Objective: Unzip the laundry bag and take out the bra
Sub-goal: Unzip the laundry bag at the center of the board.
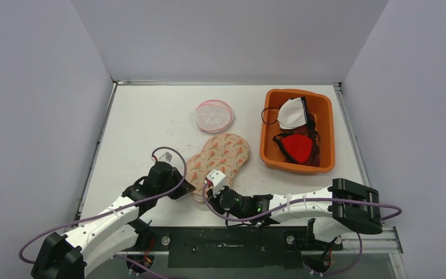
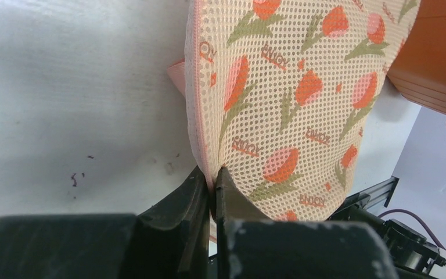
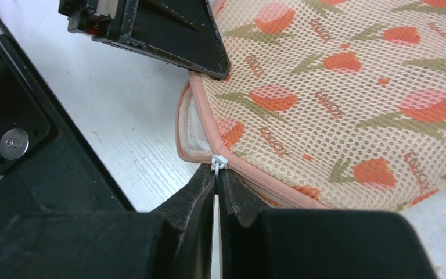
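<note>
Left gripper point(image 2: 212, 177): fingers pinched shut on the bag's seam edge.
Laundry bag point(image 1: 220, 156): lay mid-table, its near end hidden under both grippers from above.
Bra: could not be made out through the mesh.
Zipper pull point(image 3: 219, 161): white, at the partly opened corner.
Right gripper point(image 3: 216, 176): fingertips clamped on that pull.
Orange bin point(image 1: 326, 139): right of the bag, its garments indistinct.

Looks like a robotics lab cell: boxed in by plain grey panels point(image 1: 35, 93), scuffed white tabletop point(image 1: 145, 125), aluminium rail point(image 1: 386, 237) in front.
</note>
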`<action>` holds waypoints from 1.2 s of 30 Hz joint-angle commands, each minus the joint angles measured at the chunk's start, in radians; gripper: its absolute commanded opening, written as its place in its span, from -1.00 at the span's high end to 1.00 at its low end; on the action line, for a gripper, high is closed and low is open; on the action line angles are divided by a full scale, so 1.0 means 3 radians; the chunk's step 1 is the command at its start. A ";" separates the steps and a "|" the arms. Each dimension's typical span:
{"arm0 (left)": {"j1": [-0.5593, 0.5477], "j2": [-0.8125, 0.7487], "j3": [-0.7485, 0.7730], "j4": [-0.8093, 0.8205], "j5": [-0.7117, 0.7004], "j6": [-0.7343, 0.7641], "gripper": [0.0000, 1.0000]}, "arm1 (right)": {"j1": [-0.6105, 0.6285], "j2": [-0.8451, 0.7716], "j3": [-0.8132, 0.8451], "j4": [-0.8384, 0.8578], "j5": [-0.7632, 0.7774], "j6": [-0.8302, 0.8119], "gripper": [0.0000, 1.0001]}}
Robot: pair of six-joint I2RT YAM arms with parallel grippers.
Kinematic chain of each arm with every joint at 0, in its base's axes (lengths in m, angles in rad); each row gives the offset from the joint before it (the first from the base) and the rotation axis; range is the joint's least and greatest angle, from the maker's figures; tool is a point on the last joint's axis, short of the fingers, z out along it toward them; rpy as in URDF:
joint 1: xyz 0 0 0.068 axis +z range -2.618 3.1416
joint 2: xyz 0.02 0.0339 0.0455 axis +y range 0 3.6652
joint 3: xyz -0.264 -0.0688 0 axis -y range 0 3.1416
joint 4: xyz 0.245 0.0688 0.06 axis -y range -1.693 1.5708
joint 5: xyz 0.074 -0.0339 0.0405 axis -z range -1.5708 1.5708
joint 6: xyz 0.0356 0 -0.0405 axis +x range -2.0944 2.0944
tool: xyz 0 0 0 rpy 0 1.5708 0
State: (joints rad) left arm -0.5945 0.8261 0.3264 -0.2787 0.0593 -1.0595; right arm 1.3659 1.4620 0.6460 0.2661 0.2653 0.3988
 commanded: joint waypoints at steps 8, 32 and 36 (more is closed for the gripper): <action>0.0135 0.0284 0.0207 0.0233 0.0165 0.0396 1.00 | -0.0375 -0.0533 -0.0369 -0.0108 0.0267 0.0020 0.89; 0.0100 -0.0031 -0.0106 0.0652 0.0210 -0.0176 1.00 | -0.0656 -0.1118 -0.0507 -0.0540 0.0124 0.0471 -0.65; -0.0009 -0.0364 -0.0239 0.0616 -0.0153 -0.0512 1.00 | -0.0706 -0.1257 -0.0554 -0.0563 0.0215 0.0783 -0.71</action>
State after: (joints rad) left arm -0.5690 0.8028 0.2783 -0.1593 0.1070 -1.0958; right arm 1.1725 1.1271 0.4942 0.1165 0.2863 0.5236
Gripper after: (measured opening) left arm 0.031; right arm 0.849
